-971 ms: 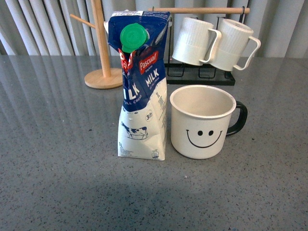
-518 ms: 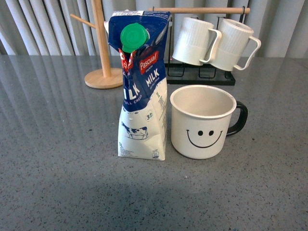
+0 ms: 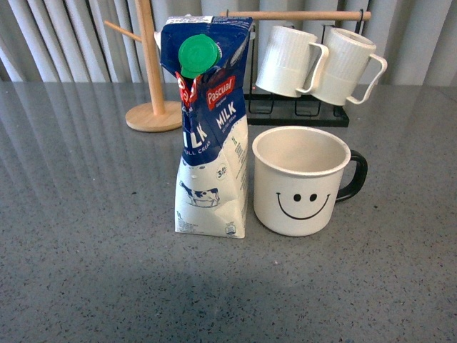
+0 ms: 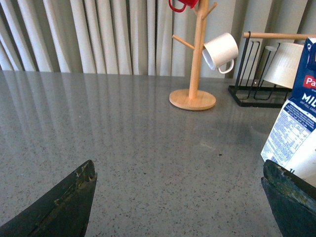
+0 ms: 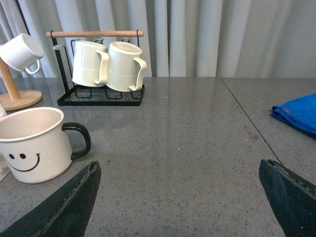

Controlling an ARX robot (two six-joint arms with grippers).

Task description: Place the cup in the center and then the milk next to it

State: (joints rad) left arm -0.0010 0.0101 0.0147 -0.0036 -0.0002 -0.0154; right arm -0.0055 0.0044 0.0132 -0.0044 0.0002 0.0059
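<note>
Front view: cup upright mid-table, milk standing just left of cup, near touching. Both placements look done. Left gripper, right gripper spread wide, empty, clear of cup. Next: nothing but retreat.

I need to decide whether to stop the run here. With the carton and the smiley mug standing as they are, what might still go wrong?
Two risks. The tall blue-and-white Pascual milk carton looks creased and stands almost against the white smiley mug with the black handle, so a nudge might tip it. The open left gripper has one finger right beside the carton, so a sideways withdrawal may clip it.
</note>
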